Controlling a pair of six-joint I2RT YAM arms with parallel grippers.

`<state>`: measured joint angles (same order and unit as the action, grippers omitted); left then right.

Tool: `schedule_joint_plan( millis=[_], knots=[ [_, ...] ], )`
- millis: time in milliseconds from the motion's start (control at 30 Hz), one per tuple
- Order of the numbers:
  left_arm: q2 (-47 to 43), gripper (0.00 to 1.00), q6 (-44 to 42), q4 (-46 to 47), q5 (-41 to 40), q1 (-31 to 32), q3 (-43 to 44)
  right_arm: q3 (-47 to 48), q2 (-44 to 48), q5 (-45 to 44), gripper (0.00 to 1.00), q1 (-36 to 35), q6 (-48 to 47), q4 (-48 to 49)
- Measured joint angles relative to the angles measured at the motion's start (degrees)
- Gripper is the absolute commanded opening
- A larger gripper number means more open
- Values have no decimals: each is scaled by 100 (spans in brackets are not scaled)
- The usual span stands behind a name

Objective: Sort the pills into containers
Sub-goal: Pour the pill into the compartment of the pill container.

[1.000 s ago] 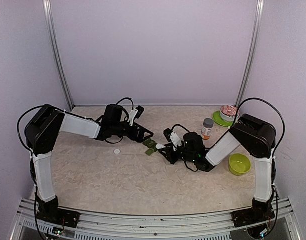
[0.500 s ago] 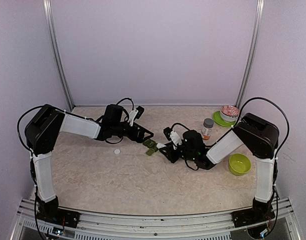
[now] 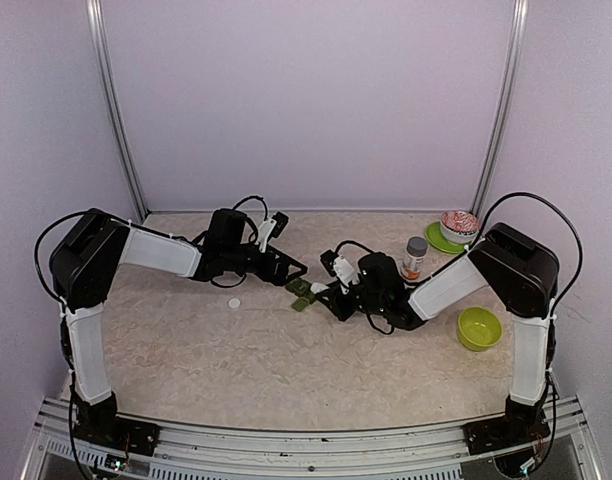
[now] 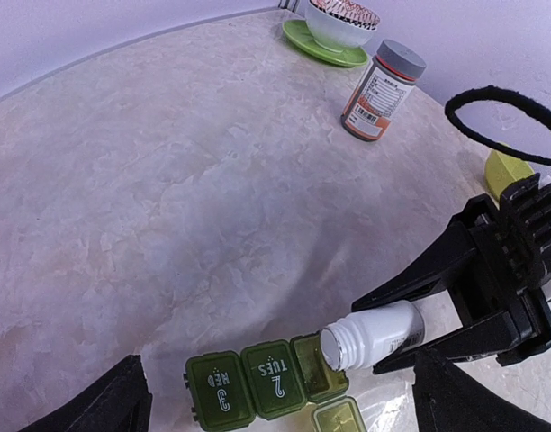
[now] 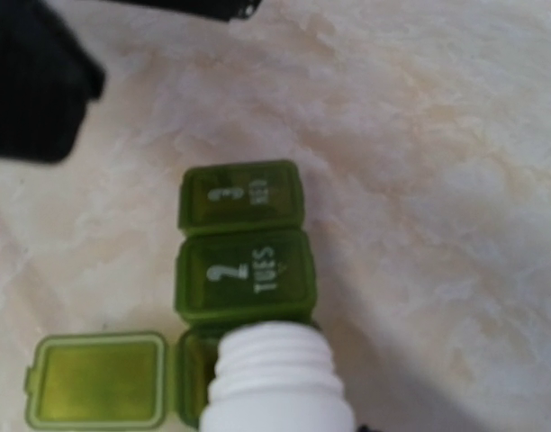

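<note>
White plastic pill bottle [image 4: 374, 335] tilts over green plastic pill organizer [image 4: 257, 385], its end compartment open, grey-capped jar [image 4: 382, 90] well apart; right gripper [image 4: 397, 331] clamps it, left gripper [image 3: 286, 268] spread wide.

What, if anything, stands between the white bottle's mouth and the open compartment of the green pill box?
Nothing visible does. The white bottle is tipped with its mouth right at the open compartment, whose lid is folded clear to one side.
</note>
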<state>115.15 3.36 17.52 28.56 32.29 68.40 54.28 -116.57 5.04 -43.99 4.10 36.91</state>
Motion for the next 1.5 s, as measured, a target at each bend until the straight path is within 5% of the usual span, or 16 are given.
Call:
schedule_joint_plan(
  millis=[1500],
  knots=[
    [0, 99, 0, 0, 81, -13, 0, 857, 216, -181, 19, -90, -280, -2068]
  ],
)
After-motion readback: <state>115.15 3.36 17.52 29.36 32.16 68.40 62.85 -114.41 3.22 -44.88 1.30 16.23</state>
